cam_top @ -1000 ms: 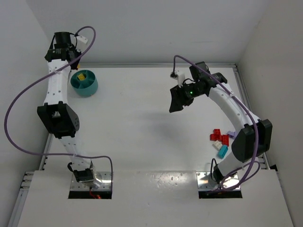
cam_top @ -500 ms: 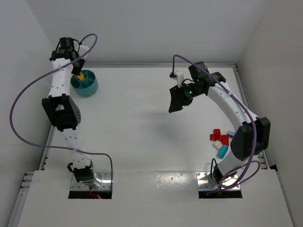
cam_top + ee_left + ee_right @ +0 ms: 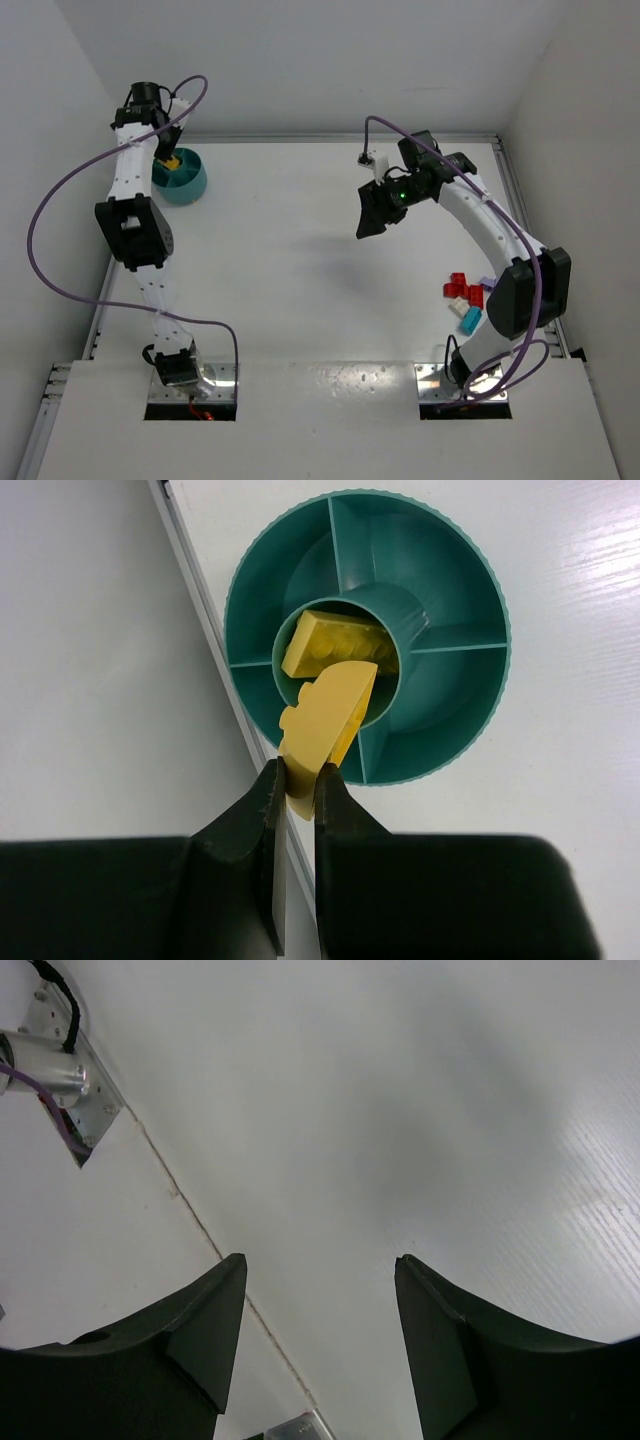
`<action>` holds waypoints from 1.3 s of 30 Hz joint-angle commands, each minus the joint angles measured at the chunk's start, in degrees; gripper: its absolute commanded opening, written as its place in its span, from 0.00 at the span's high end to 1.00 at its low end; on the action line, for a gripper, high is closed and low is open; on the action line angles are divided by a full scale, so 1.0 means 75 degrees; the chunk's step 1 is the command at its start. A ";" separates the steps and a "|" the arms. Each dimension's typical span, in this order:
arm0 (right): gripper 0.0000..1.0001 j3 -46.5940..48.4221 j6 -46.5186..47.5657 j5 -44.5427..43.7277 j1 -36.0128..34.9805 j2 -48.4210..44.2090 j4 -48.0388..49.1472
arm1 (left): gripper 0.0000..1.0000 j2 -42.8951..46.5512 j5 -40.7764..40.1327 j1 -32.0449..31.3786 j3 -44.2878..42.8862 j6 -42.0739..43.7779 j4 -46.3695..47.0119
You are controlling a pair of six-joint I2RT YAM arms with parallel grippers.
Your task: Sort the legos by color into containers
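**Q:** Top view: why does the left arm reach into the far-left corner?

**A:** The bowl (image 3: 190, 185) stands there on the table (image 3: 300, 280). The left hand (image 3: 166, 152) hangs directly above it, which I judge to be alignment for a drop. The right hand (image 3: 375, 215) hovers over mid-table, well apart from the loose bricks (image 3: 465, 297). These are red, cyan, one cream and one pale purple, lying near that arm's base and not yet sorted.

**Q:** Left wrist view: hand status and load?

**A:** Clenched on a yellow brick (image 3: 325, 720). It is pinched at its near end, so the rest projects over the bowl's central cup. A second yellow brick (image 3: 335, 645) lies in that cup, so the position matches colour to colour. Whether the held piece touches the bowl cannot be told.

**Q:** Appearance of the held piece?

**A:** Thin and smooth-faced, with one rounded edge, held tilted. The bowl is teal with a ribbed rim, and dividers split its outer ring into compartments.

**Q:** Right wrist view?

**A:** Released. The fingers (image 3: 200, 1340) are spread wide, with only bare table between them and no brick in view.
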State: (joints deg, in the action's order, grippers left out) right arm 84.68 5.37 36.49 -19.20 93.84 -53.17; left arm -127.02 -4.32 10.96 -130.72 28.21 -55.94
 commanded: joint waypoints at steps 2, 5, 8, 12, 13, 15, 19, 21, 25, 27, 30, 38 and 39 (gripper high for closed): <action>0.39 0.0240 0.0070 0.0150 0.0052 -0.0008 0.0023 | 1.00 -0.0102 -0.0092 0.0085 -0.0383 -0.0105 0.0216; 0.39 0.0170 0.0070 0.0150 0.0052 -0.0008 0.0023 | 1.00 -0.0173 -0.0174 0.0085 -0.0384 -0.0105 0.0217; 0.39 0.0170 0.0070 0.0150 0.0052 -0.0008 0.0023 | 0.99 -0.0267 -0.0245 0.0085 -0.0384 -0.0105 0.0217; 0.39 0.0170 0.0139 0.0150 0.0052 -0.0008 0.0023 | 0.67 -0.0267 -0.0174 0.0085 -0.0384 -0.0034 0.0217; 0.39 0.0170 0.0140 0.0150 0.0052 -0.0008 0.0023 | 0.57 -0.0267 -0.0174 0.0085 -0.0384 -0.0034 0.0217; 0.39 0.0170 0.0140 0.0150 0.0052 -0.0008 0.0023 | 0.44 -0.0267 -0.0035 0.0085 -0.0384 -0.0034 0.0217; 0.39 0.0170 0.0140 -0.0234 0.0052 -0.0206 0.0023 | 0.26 0.0036 0.0259 0.0085 -0.0524 -0.0127 0.0287; 0.39 0.0076 0.0140 -0.0481 0.0052 -0.0394 0.0127 | 0.25 0.0330 0.0668 0.0085 -0.0618 -0.0233 0.0287; 0.39 -0.0415 0.0070 -0.1767 0.0052 -0.1132 0.0479 | 0.00 0.1266 0.1570 0.0085 -0.0536 -0.0677 0.0544; 0.39 -0.0614 0.0139 -0.2540 0.0052 -0.1519 0.0480 | 0.00 0.1885 0.2121 0.0085 -0.0280 -0.0970 0.0615; 0.39 -0.1024 0.0722 -0.3420 0.0122 -0.1905 0.0340 | 0.00 0.2508 0.2717 0.0085 0.0351 -0.1627 0.0697; 0.04 -0.3028 0.1780 -0.5052 0.0555 -0.3148 0.0315 | 0.00 0.4981 0.4791 -0.0172 0.3503 -0.1711 0.0568; 0.06 -0.3378 0.1885 -0.5157 0.0777 -0.3288 0.0397 | 0.00 0.5389 0.5061 -0.0254 0.3774 -0.1710 0.0568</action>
State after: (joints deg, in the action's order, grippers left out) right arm 62.67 15.59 4.84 -15.77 72.10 -51.33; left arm -90.06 23.70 10.02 -108.42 16.01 -50.65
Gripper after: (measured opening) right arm 0.949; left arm 0.995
